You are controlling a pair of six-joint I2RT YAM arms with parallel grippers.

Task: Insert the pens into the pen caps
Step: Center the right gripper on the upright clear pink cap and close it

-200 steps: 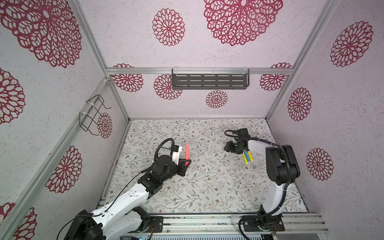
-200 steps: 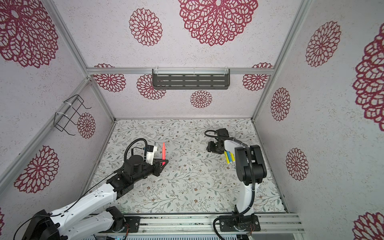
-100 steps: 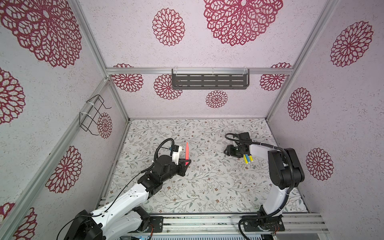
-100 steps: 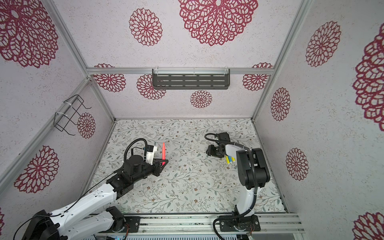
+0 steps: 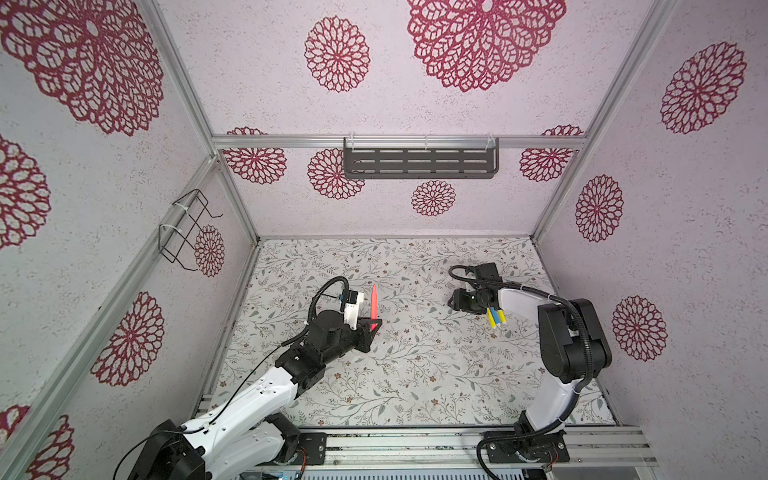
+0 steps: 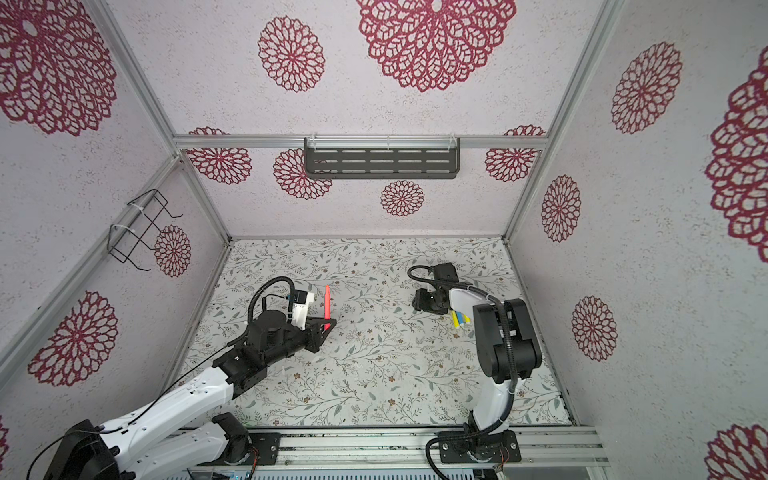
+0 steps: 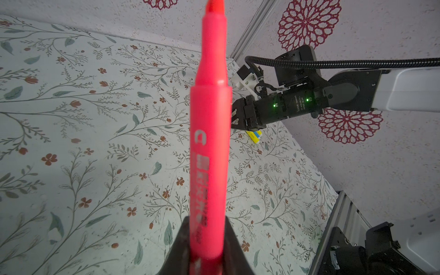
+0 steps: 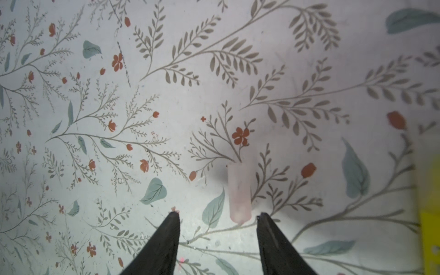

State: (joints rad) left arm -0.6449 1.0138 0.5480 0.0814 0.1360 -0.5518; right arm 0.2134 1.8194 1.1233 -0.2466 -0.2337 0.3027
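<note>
The left end effector is clamped tight on the lower end of the red pen, which stands upright with its tip up, above the bench. The right end effector hangs low over the bench with its jaws partly apart and gripping nothing. A whitish cap lies flat, one end just between the fingertips, nearer one of them. The yellow and blue pens lie side by side beneath the right wrist.

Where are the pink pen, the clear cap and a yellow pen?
pink pen [image 5: 374,306]: a top view, mid-barrel.
clear cap [image 8: 239,192]: right wrist view, middle of the tube.
yellow pen [image 5: 494,321]: a top view, on its barrel.
</note>
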